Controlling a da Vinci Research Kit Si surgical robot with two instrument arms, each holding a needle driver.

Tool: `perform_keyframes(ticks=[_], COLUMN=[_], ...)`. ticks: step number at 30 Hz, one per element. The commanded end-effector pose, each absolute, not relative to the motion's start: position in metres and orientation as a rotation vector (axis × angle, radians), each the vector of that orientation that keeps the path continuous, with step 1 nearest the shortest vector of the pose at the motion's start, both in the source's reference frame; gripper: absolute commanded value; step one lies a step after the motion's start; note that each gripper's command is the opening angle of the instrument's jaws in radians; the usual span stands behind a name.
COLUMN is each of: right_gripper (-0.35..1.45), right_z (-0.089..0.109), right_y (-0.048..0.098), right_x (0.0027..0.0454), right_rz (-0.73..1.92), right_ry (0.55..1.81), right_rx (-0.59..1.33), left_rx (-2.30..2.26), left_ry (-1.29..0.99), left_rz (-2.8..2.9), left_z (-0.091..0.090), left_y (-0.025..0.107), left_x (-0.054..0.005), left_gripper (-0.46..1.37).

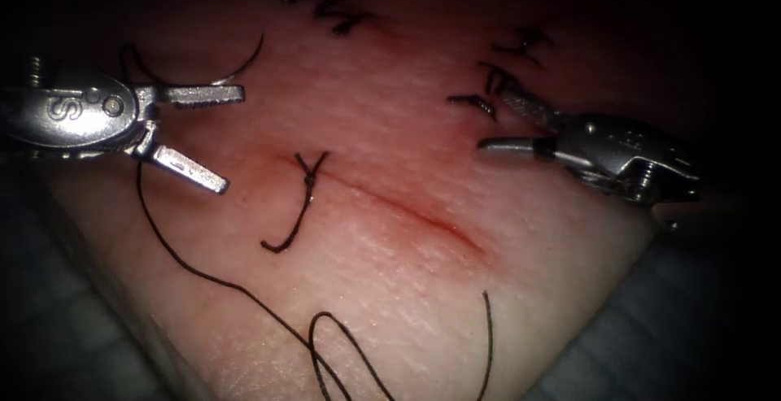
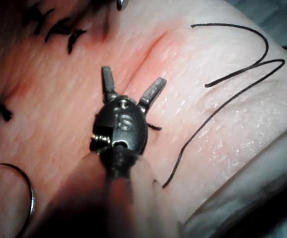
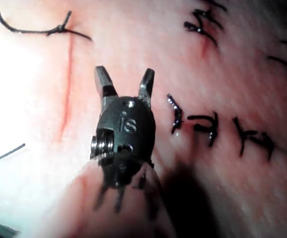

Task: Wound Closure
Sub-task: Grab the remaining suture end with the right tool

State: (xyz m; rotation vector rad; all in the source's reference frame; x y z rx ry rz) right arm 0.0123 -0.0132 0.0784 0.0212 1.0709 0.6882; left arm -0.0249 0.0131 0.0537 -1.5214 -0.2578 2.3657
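My left claw stands apart at the left of the endoscope frame, holding nothing. My right claw is also apart and empty at the right, over old stitches. The needle lies free on the tissue in the upper left, behind the left claw, seemingly not in the flesh, though its far end is dim. It is thin, stiff and slick, so I would take it on the body of the curve. The thread trails limp toward bottom centre. One knot sits at the left end of the cut.
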Motion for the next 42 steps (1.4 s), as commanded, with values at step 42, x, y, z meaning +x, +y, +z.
perform_keyframes(ticks=[42], right_gripper=[1.34], right_z=[0.079], right_y=[-0.013], right_x=[0.0128], right_rz=[0.659], right_ry=[1.082], right_rx=[0.031], left_rx=[-1.567], left_ry=[-0.284], left_rz=[2.319], left_z=[0.073], left_y=[0.006], left_x=[-0.0270], left_gripper=[0.11])
